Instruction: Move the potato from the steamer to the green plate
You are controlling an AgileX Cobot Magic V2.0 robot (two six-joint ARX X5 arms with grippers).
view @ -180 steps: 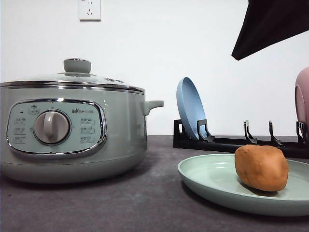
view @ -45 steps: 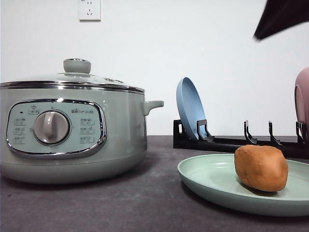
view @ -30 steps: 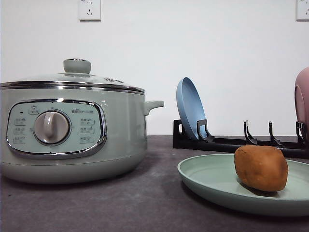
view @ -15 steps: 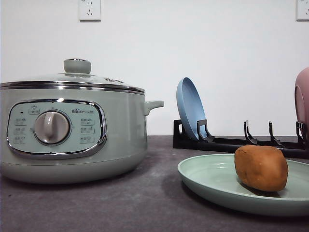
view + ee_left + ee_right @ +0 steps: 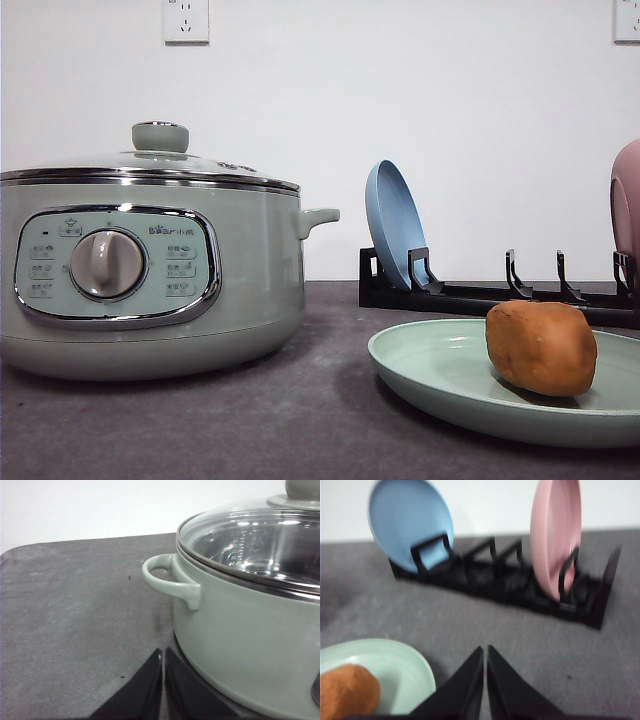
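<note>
Right gripper point(image 5: 485, 680), seen in its wrist view, has its black fingers pressed together with only a hairline gap, holding nothing; it hangs over bare grey tabletop point(image 5: 530, 635). Left gripper point(image 5: 163, 682) is likewise closed and empty, low beside the large sage-green chrome-rimmed steamer point(image 5: 150, 270), whose glass lid point(image 5: 250, 540) sits in place. The lumpy orange-brown potato point(image 5: 541, 346) rests on the wide pale mint-green plate point(image 5: 430, 365), long axis roughly level. Judgement: the transfer appears complete. The potato lies just to one side of the right gripper, the nearer arm. A black rack point(image 5: 510, 587) holds a blue plate point(image 5: 410, 522) and a pink plate point(image 5: 554, 532) upright.
</note>
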